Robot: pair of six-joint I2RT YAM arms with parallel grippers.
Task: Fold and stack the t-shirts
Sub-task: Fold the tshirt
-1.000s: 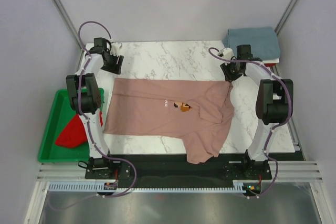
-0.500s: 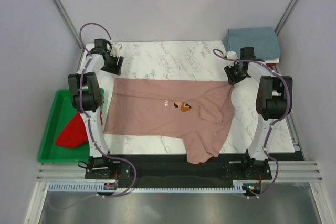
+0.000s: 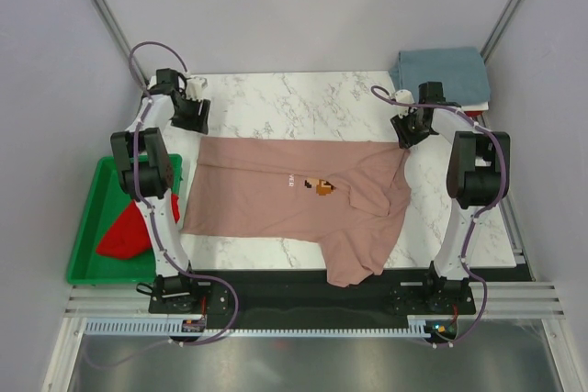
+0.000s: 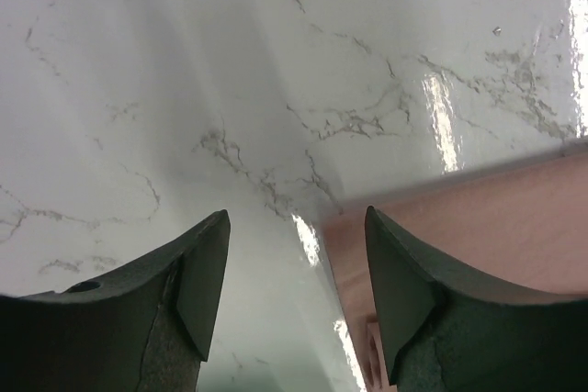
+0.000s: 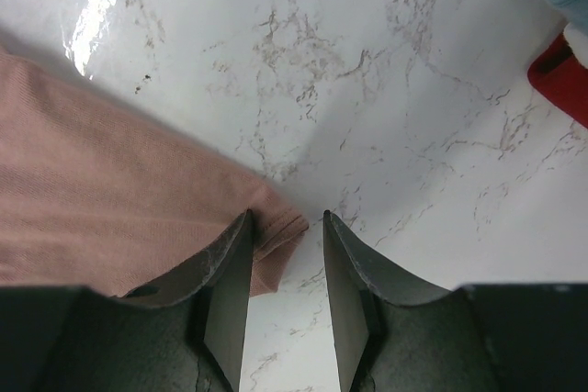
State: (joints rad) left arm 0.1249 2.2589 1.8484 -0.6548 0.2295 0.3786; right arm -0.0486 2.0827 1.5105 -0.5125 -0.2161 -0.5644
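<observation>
Most of the marble table (image 3: 294,98) is eaten up by the pink t-shirt (image 3: 276,195), so the one wide bare strip is left along the far edge, between the left gripper (image 4: 296,218) and the right gripper (image 5: 287,218). The far right corner is blocked by a folded grey-blue t-shirt (image 3: 441,71). The left side is shut off by the green tray (image 3: 83,268). The narrow bare strip right of the pink one is crossed by the right arm (image 3: 478,172).

Lettering on pink t-shirt (image 3: 266,204) illegible.

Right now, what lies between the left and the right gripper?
The top view shows only bare table between the left gripper and the right gripper, just beyond the pink shirt's far edge.
</observation>
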